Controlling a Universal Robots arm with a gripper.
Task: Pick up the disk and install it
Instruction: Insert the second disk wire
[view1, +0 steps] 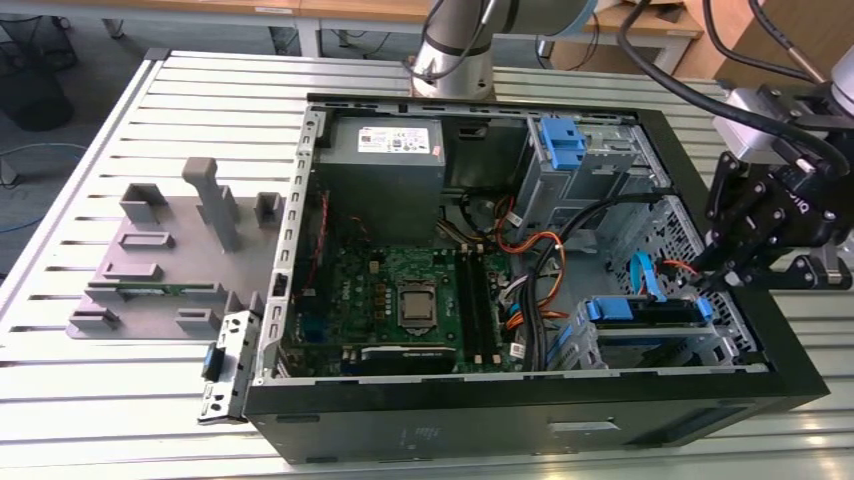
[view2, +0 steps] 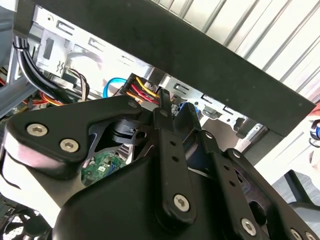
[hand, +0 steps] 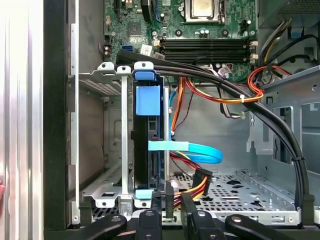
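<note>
The disk (view1: 651, 312) stands on edge in the drive cage (view1: 721, 335) at the case's near corner on the exterior view's right, framed by its blue bracket. In the first wrist view the disk (hand: 142, 150) is seen edge-on in that cage, its blue tab on top. My gripper (view1: 722, 277) hangs just beside the cage. In both wrist views its fingertips (hand: 152, 216) are part open beside a black power connector (hand: 169, 199) with red and yellow wires, next to the disk's end. The same connector wires (view2: 142, 90) run up to my gripper (view2: 167, 107).
A grey power supply (view1: 384, 150) and the green motherboard (view1: 400, 300) lie in the open case. Thick black cables (hand: 280, 125) and a blue ribbon cable (hand: 200, 150) cross the bay. A grey parts fixture (view1: 174, 250) sits on the slatted table at the exterior view's left.
</note>
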